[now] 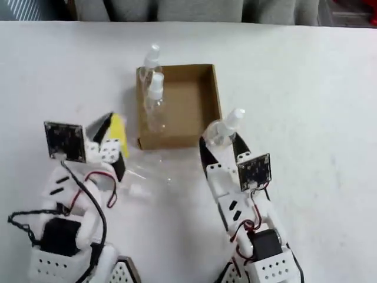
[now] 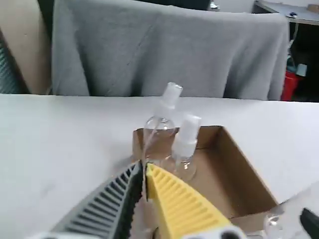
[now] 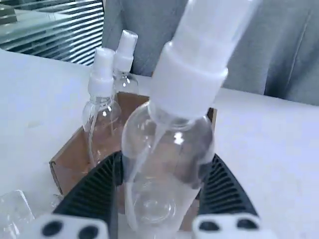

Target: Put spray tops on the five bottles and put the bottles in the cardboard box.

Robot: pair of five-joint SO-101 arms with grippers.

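Item: held bottle (image 3: 169, 144), clear, spray top (image 3: 197, 64) fitted. It sits between the right jaws, which are clamped on its lower body from both sides, apparently so that the capped bottle can be carried over to the box. Long axis roughly upright with a slight lean, spray top uppermost and pointing up and away from the jaw tips. Cardboard box (image 1: 177, 141): open side up on the bench (image 1: 306, 88), directly beyond the right jaws, its near corner just beside the held bottle. Contents: near boxed bottle (image 1: 156, 112) and far boxed bottle (image 1: 150, 68), both capped and standing, long axes upright, tops up, set close along one wall, probably to leave floor space for the rest. Left jaws: yellow and grey fingers pressed together to the tip, nothing between them, with the box and both boxed bottles just past their tips. Clear item (image 3: 12, 211): lying on the bench off to one side of the right jaws, too faint to identify. Count judged: two boxed, one in hand.
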